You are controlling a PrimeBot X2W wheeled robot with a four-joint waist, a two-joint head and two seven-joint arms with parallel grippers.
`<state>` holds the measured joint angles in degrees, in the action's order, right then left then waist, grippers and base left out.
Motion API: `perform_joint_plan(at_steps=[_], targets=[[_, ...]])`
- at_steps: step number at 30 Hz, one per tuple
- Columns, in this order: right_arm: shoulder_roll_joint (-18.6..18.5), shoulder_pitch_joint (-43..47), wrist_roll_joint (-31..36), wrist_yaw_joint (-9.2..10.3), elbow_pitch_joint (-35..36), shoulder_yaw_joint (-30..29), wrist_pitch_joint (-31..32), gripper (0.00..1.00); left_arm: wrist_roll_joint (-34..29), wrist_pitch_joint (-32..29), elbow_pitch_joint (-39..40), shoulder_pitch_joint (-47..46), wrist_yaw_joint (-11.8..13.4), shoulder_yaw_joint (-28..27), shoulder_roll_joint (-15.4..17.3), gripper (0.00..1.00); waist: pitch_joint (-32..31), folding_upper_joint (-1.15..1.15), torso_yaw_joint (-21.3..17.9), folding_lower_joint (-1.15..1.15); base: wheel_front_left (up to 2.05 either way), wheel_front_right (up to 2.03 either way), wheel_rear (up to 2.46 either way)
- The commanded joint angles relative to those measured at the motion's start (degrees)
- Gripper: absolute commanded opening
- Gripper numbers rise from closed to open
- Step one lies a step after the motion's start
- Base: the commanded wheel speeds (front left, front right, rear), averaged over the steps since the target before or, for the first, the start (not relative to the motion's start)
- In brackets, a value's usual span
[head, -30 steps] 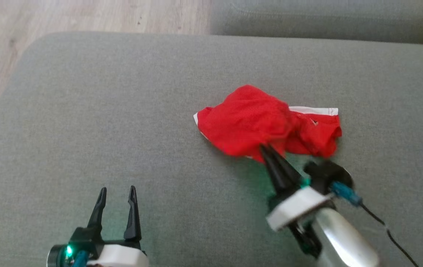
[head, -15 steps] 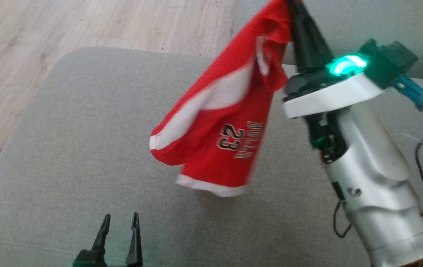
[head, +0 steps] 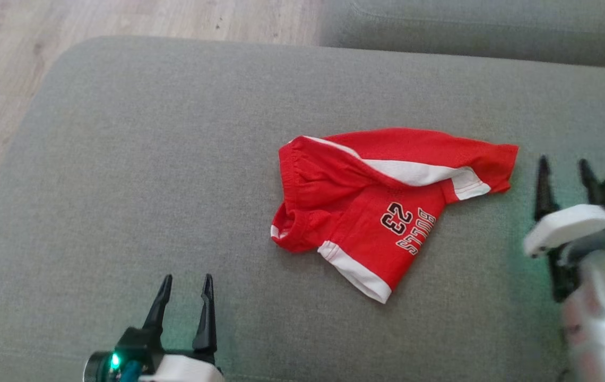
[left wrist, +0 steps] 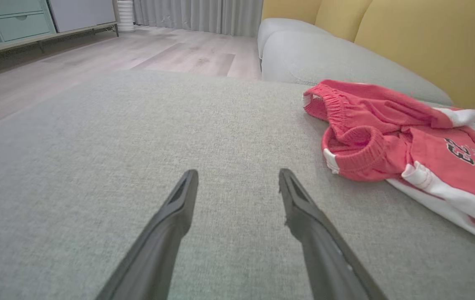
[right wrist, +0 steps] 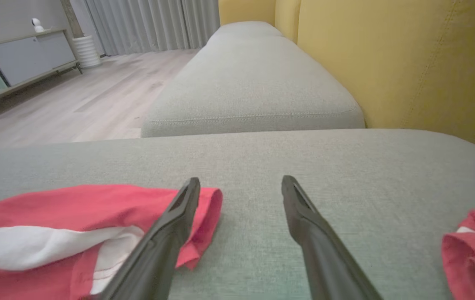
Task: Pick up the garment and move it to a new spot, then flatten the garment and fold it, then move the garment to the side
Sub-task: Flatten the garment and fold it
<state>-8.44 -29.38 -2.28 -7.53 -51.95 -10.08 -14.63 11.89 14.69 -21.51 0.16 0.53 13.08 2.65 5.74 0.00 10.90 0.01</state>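
Head view: the garment [head: 382,207], a pair of red shorts with white trim, lies near the middle of the grey seat cushion [head: 122,159]. It is partly spread, with one leg creased across the other and the elastic waistband [head: 302,164] bunched at its left end. That central spot leaves bare cushion on every side, which in my judgement suits the flattening and folding not yet done. The right gripper [head: 563,162] sits just beside the garment's right corner, fingers apart and holding nothing. In the right wrist view one finger overlaps the leg hem [right wrist: 204,208]; whether it touches cannot be told. The left gripper [head: 187,278] rests near the cushion's front edge, well apart from the garment, fingers likewise spread and empty, apparently parked clear of the cloth. Legible printing [head: 406,228] on the nearer leg reads "23" and "BULLS", black figures outlined in white, inverted to the head camera. No other label is readable. A second red cloth [right wrist: 471,246] lies well off on the right gripper's far side.
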Motion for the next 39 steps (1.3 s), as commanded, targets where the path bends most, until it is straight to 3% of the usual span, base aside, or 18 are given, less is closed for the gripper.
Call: perform_joint_plan(at_steps=[1,4,7,12,17,22,31,34,35,38,39], targets=[[1.5,-1.2,0.4,0.04,2.3,1.6,-0.4,1.00,0.3,0.3,1.6,-1.3,0.3,-1.5,0.2,1.00,0.2,0.00,-0.4,-0.01,0.00,0.00,0.00],[3.9,1.3,1.3,0.04,5.7,2.9,-0.4,1.00,0.3,0.3,1.3,-1.3,0.4,-1.6,0.2,1.00,0.2,0.00,-1.2,-0.01,0.00,0.00,0.00],[5.2,4.1,0.0,0.04,10.4,9.5,-0.4,1.00,0.6,0.3,1.0,-1.2,0.5,-1.4,0.2,1.00,0.0,0.00,-1.8,-0.01,0.00,0.00,0.00],[5.5,9.5,-7.3,0.04,17.1,28.8,-0.4,1.00,1.1,0.3,0.6,-1.5,0.4,-0.6,0.2,1.00,-0.5,0.00,-1.6,-0.01,0.00,0.00,0.00],[5.6,11.1,-14.0,0.04,16.5,44.7,-0.4,1.00,1.3,0.3,0.5,-1.5,0.4,0.4,0.2,1.00,-0.4,0.00,0.2,-0.01,0.00,0.00,0.00],[5.6,8.2,-12.9,0.04,11.0,47.8,-0.4,1.00,1.5,0.3,0.3,-1.3,0.5,0.8,0.2,1.00,0.2,0.00,2.5,-0.01,0.00,0.00,0.00],[5.6,6.5,-9.4,0.04,6.6,46.2,-0.4,0.99,1.6,0.3,0.4,-0.7,0.7,0.5,0.2,1.00,0.7,0.00,4.6,-0.01,0.00,0.00,0.00],[5.6,6.7,-9.5,0.04,6.5,45.7,-0.4,0.69,1.8,0.3,0.5,-0.8,0.9,0.6,0.2,1.00,0.8,0.00,4.5,-0.01,0.00,0.00,0.00],[5.6,6.8,-9.5,0.04,6.6,45.5,-0.4,0.49,1.9,0.3,0.6,-0.8,0.9,0.7,0.2,1.00,0.8,0.00,4.4,-0.01,0.00,0.00,0.00],[5.6,7.0,-9.7,0.04,6.6,45.2,-0.4,0.39,2.0,0.3,0.7,-1.1,1.0,0.9,0.2,1.00,0.8,0.00,3.8,-0.01,0.00,0.00,0.00],[5.6,7.1,-10.0,0.04,6.7,44.9,-0.4,0.26,2.1,0.3,0.7,-1.1,1.0,0.9,0.2,1.00,0.8,0.00,3.7,-0.01,0.00,0.00,0.00]])
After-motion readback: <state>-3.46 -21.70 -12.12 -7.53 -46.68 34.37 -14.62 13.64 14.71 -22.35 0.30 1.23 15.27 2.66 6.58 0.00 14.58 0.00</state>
